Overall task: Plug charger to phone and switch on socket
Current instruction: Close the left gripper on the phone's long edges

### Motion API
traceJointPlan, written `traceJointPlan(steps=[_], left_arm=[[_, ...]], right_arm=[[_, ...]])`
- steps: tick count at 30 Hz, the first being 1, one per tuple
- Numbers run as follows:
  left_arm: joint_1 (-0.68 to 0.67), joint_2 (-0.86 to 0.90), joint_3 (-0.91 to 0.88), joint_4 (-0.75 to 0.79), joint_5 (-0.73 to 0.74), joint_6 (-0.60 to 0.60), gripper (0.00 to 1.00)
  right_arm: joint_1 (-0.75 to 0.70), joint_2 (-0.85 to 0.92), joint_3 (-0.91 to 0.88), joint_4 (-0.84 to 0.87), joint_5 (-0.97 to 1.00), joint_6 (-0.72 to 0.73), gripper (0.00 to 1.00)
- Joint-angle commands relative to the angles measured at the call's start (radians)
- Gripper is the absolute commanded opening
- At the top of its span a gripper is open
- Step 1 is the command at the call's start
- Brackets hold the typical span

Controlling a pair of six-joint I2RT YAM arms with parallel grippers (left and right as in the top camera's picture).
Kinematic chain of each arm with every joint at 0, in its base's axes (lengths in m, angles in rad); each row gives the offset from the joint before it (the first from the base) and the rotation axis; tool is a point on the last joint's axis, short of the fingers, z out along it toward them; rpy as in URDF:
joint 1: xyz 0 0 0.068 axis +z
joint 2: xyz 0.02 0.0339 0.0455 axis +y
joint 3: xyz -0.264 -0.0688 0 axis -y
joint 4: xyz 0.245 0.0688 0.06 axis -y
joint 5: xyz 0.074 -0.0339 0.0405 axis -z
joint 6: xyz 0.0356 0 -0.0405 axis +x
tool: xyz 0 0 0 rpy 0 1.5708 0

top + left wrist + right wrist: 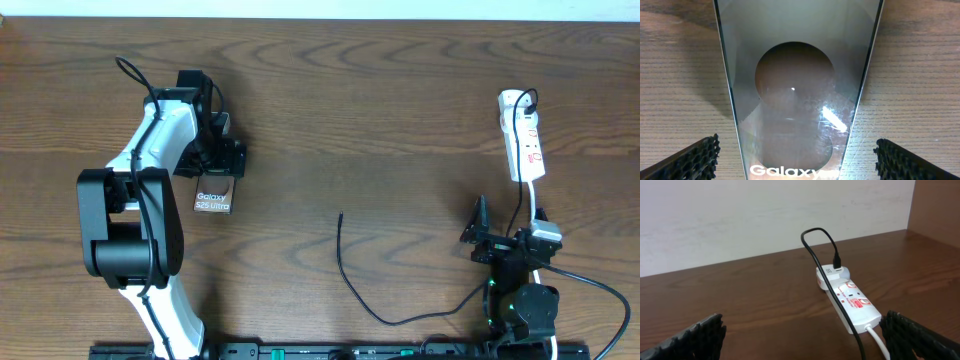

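Left gripper [801, 162] is over the phone [795, 90], jaws spread to their widest, one finger showing on either side of the slab, nothing held. I judge this a straddle, ready to steady the phone for plugging. Right gripper [805, 342] is likewise wide open and empty, facing the power strip [852, 302] from well back, probably lined up for the switch. Charger cable [352, 283] lies loose on the table [400, 120] between the arms, its plug tip [341, 216] free and well apart from the phone: not plugged. Phone lies flat, lettering reads "Galaxy S25 Ultra" beneath a dark oval mark. Farthest is the power strip, with a black plug seated at its far end and a white cord leaving the near end. Its red printing is too small to read.
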Motion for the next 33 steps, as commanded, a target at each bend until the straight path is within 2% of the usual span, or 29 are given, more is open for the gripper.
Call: traceJointPlan(steps=[1, 19, 33], left_arm=[[0.001, 0.006, -0.008, -0.002, -0.002, 0.01, 0.98], [0.001, 0.007, -0.01, -0.002, -0.002, 0.01, 0.98], [0.001, 0.007, -0.069, 0.074, -0.002, 0.011, 0.98]], right_arm=[[0.009, -0.007, -0.001, -0.005, 0.007, -0.008, 0.99], [0.009, -0.007, -0.001, -0.005, 0.007, -0.008, 0.99], [0.009, -0.007, -0.001, -0.005, 0.007, -0.008, 0.99]])
